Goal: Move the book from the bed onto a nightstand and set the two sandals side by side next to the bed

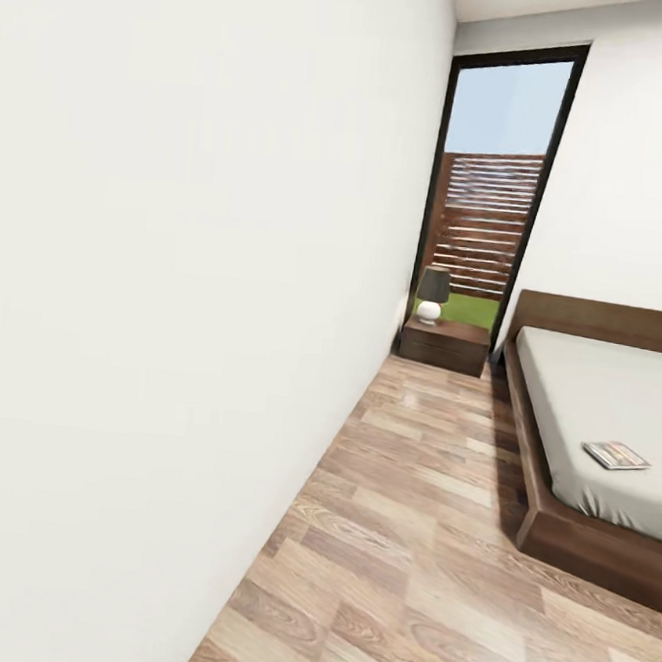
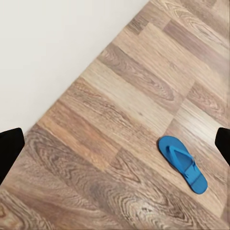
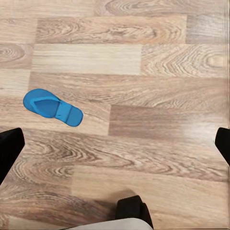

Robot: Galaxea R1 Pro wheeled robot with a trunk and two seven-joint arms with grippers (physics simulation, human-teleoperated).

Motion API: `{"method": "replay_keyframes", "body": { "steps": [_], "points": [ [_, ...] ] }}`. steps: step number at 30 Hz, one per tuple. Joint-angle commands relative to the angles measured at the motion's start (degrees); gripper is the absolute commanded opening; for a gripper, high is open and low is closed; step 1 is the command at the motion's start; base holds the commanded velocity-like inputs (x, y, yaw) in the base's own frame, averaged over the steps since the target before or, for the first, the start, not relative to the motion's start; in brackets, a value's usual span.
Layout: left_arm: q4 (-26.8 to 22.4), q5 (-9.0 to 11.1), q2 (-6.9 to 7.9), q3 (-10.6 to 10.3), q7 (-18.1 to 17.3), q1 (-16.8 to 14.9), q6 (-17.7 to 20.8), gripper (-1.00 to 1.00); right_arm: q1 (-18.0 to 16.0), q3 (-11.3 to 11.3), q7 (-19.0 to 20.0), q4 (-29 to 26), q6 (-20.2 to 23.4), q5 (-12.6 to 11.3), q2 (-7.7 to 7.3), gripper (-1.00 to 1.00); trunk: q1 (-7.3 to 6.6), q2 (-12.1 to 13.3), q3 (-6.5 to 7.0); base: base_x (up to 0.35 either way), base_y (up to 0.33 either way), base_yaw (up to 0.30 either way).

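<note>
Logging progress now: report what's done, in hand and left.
Nothing looks done. The book lies on the bed, not on the nightstand. A blue sandal lies on the floor. Both grippers look open and empty. Book and sandals remain.

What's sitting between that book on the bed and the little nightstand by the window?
Nothing visible blocks it. The book lies on the bed; bare mattress runs to the nightstand. A lamp takes its left part, the right part bare.
</note>
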Motion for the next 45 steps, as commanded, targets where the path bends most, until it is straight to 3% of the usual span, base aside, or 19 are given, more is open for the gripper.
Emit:
{"method": "replay_keyframes", "body": {
  "steps": [1,45],
  "points": [
    [0.1,0.6,0.0,0.1,-0.4,0.0,-0.1,1.0,0.0,0.2,0.1,0.0,-0.2,-0.6,-0.05,1.0,0.0,0.0,-0.05,0.0,0.0,-0.283],
    [0.1,0.6,0.0,0.1,-0.4,0.0,-0.1,1.0,0.0,0.3,0.2,-0.2,-0.2,-0.6,-0.05,1.0,0.0,0.0,-0.05,0.0,0.0,-0.283]
  ]
}}
